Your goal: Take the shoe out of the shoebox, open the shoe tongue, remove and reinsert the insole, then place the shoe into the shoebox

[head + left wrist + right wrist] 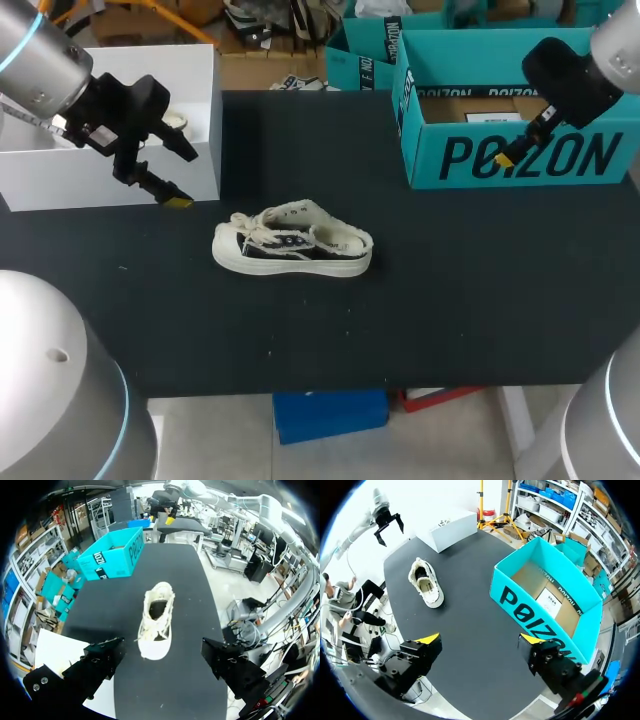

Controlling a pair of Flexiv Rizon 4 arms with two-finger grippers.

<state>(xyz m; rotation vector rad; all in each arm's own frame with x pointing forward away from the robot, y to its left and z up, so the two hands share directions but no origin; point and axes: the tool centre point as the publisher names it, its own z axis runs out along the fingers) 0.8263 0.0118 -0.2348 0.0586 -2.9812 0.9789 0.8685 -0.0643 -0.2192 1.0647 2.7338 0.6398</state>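
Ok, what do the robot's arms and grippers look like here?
The left arm and right arm are rounded silver-grey tubes with thin light-blue rings at joints. The left gripper and right gripper are black and boxy, each with two angular fingers tipped bright yellow.

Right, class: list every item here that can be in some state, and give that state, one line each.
shoebox: open, no lid on it, no shoe inside.
shoe: out of the shoebox, upright on its sole on the table, nothing touching it.
left gripper: open, holding nothing.
right gripper: open, holding nothing.
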